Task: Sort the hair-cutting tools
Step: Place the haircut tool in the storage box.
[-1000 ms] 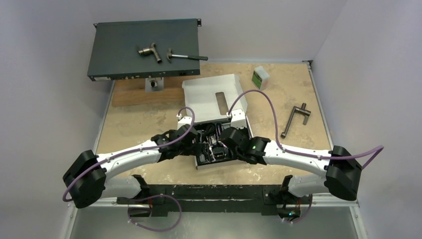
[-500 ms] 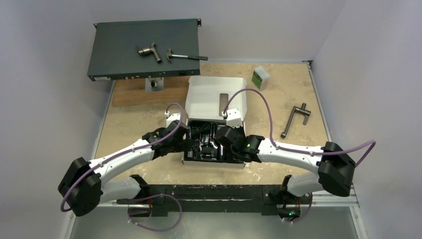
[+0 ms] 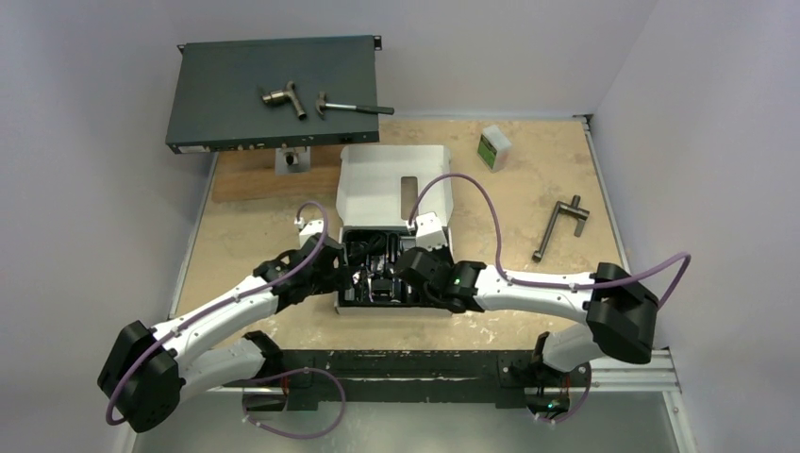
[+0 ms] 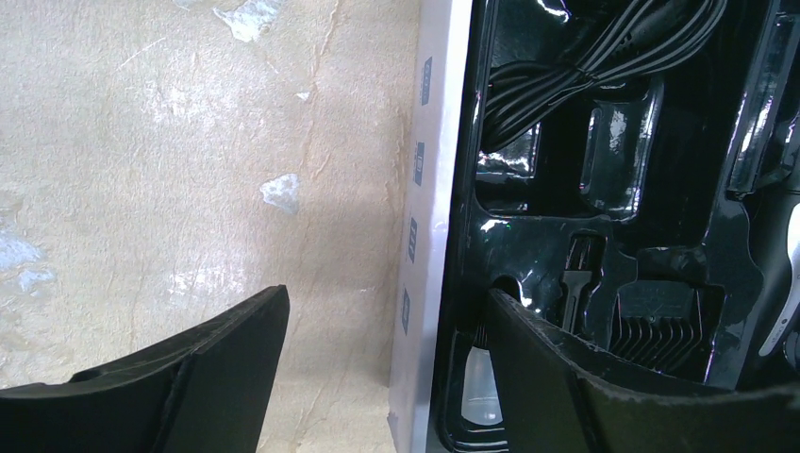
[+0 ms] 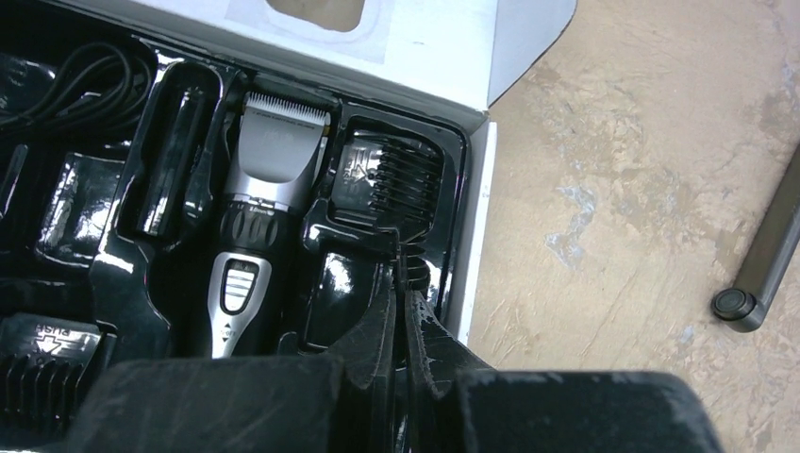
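I've dragged the white cardboard box (image 3: 377, 179) further left and squared it up. My left gripper (image 4: 387, 302) is narrowing, still apart, astride its wall, and my right gripper (image 5: 401, 274) stays pinched shut, so sorting can proceed.

The top view looks down on the whole counter (image 3: 247, 236) from behind the arms. Both wrist views look closely into the black tray (image 5: 341, 283), each over an opposite edge.

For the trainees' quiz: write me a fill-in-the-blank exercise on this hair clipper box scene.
The hair clipper lies in the black tray of the ___ box.
The right end effector is ___.
The left end effector is ___, straddling the box's side wall.
Missing words: white; shut; open.
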